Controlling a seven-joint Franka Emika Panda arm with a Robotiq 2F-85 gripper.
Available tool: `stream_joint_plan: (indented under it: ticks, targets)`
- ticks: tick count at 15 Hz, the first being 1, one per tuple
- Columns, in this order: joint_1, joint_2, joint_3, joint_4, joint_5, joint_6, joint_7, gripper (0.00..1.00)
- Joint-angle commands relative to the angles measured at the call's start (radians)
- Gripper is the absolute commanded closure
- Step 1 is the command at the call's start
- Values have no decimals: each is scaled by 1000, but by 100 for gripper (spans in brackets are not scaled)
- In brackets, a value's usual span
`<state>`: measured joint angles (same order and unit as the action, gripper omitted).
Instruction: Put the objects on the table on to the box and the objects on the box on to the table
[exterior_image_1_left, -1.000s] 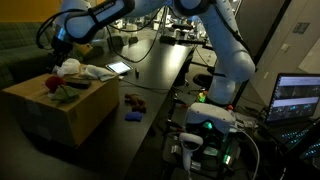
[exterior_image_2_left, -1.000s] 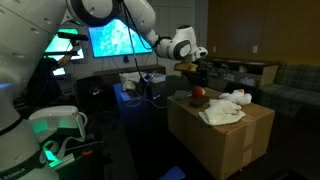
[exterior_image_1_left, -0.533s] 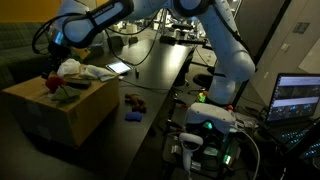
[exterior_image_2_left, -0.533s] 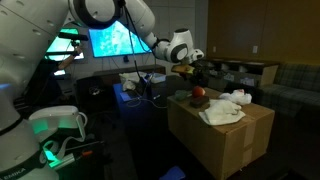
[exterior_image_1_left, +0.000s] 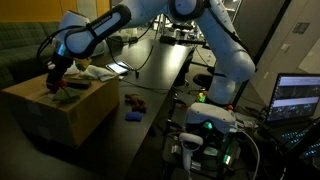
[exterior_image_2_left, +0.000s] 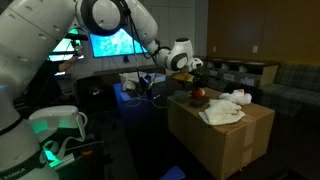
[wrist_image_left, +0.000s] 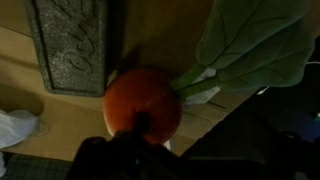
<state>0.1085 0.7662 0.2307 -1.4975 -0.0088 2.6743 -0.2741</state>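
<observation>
A red-and-green soft toy (wrist_image_left: 142, 100) lies on top of the brown cardboard box (exterior_image_1_left: 60, 118), its green leaf (wrist_image_left: 255, 40) spread to one side. My gripper (exterior_image_1_left: 57, 78) hangs open just above the toy, its dark fingers low in the wrist view with nothing between them. Beside the toy sits a flat black block (wrist_image_left: 70, 45). White cloth pieces (exterior_image_2_left: 228, 105) lie on the box top past the toy (exterior_image_2_left: 198, 95). On the black table (exterior_image_1_left: 160, 75) rest a small brown item (exterior_image_1_left: 133, 99) and a small blue piece (exterior_image_1_left: 132, 116).
A tablet (exterior_image_1_left: 118, 68) with a bright screen lies on the table behind the box. A green sofa (exterior_image_1_left: 20, 50) stands beyond it. The robot's base (exterior_image_1_left: 205, 125) and a laptop (exterior_image_1_left: 297, 98) are at the table's near end.
My gripper has come down and slightly forward over the box, from higher above the red toy to just over it. Nothing on the box or table has moved.
</observation>
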Motion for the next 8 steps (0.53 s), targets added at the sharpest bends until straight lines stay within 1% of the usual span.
stream_joint_plan:
  ticks: [1, 4, 8]
  targets:
    - [-11, 26, 21, 21, 6, 25, -34, 0]
    - [-3, 28, 10, 14, -5, 43, -34, 0]
    - [33, 35, -38, 9, -67, 108, -15, 0]
